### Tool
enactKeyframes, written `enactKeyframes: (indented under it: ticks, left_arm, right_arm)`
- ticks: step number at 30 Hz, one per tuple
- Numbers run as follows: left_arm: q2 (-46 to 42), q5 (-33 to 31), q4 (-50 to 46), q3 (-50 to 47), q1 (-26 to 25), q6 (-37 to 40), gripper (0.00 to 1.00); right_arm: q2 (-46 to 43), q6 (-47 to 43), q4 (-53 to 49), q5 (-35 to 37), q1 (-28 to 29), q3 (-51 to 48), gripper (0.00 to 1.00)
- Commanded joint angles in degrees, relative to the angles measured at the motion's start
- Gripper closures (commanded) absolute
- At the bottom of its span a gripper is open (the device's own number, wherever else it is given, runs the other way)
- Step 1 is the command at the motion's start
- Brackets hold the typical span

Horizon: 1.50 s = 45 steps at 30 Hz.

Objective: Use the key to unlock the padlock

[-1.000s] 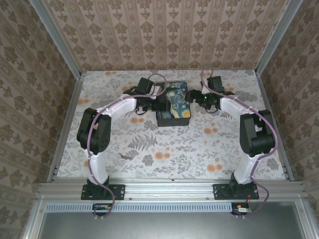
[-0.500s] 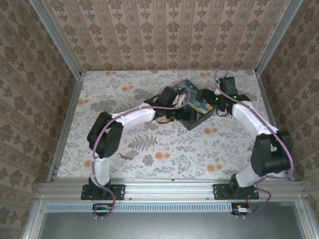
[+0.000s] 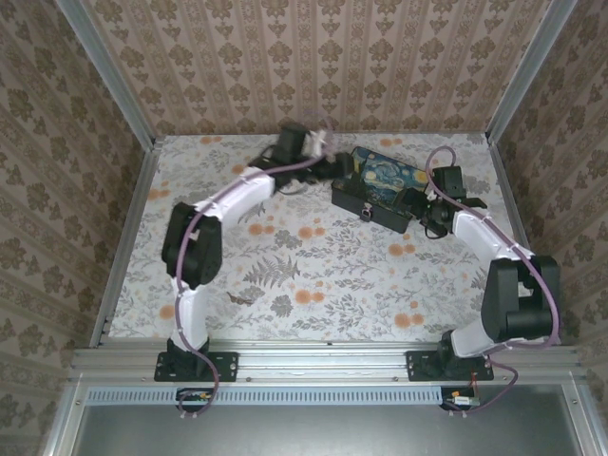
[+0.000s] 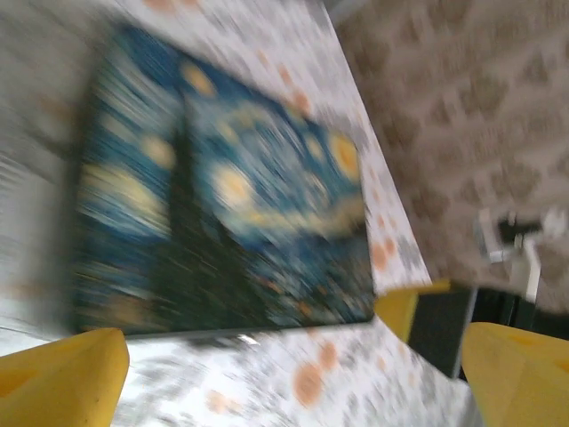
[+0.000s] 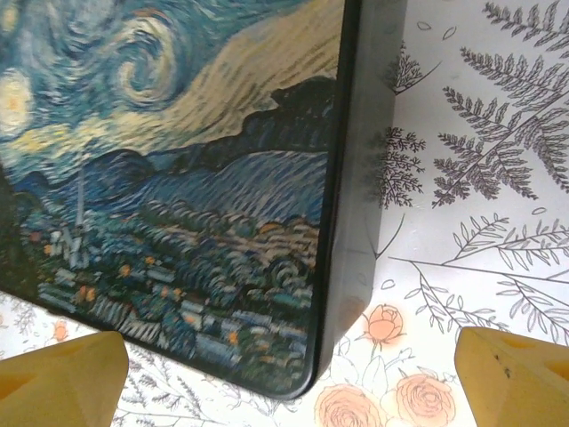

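A small pale fitting (image 3: 366, 213) on the black box's (image 3: 378, 186) side wall, just left of the right gripper (image 3: 419, 204), may be the padlock; it is too small to tell. The box's corner lies between that gripper's spread fingers (image 5: 62, 378). The left gripper (image 3: 329, 167), fingers wide apart, faces the box's opposite end across the flowered desk (image 3: 285, 266).

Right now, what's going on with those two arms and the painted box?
Two robot arms flank a black box with a starry painted lid, lying askew at the far side of the table. The left gripper is by its far-left end, the right gripper by its near-right corner. Both are open and grip nothing, so unlocking is not yet under way.
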Motion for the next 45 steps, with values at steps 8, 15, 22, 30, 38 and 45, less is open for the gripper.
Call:
enactKeyframes:
  ticks: [8, 15, 22, 30, 38, 45]
  left_arm:
    - [14.4, -6.5, -13.6, 17.1, 2.3, 16.1, 0.02]
    - [21.8, -6.5, -18.6, 25.4, -1.3, 17.9, 0.04]
    - [5.6, -12.2, -10.0, -0.3, -4.2, 14.5, 0.07]
    - [-10.8, -18.1, -4.5, -24.8, -6.5, 8.3, 0.06]
    - [-12.9, -20.3, -7.3, -26.4, -5.1, 11.1, 0.06]
    - [-18.3, -22.0, -9.3, -29.7, -3.5, 10.9, 0.06]
  right_arm:
    - [13.8, -5.0, 3.0, -7.1, -0.1, 12.9, 0.14]
    - [18.9, -10.3, -0.6, -7.8, 5.1, 19.3, 0.20]
    - [17.6, -10.3, 0.2, -8.8, 11.1, 18.0, 0.22]
    - [12.7, -8.5, 0.1, -8.9, 17.6, 12.7, 0.22]
    - [9.8, -5.6, 0.6, -9.5, 20.3, 8.6, 0.22]
    - [7.7, -7.5, -3.3, -6.4, 20.0, 10.0, 0.18]
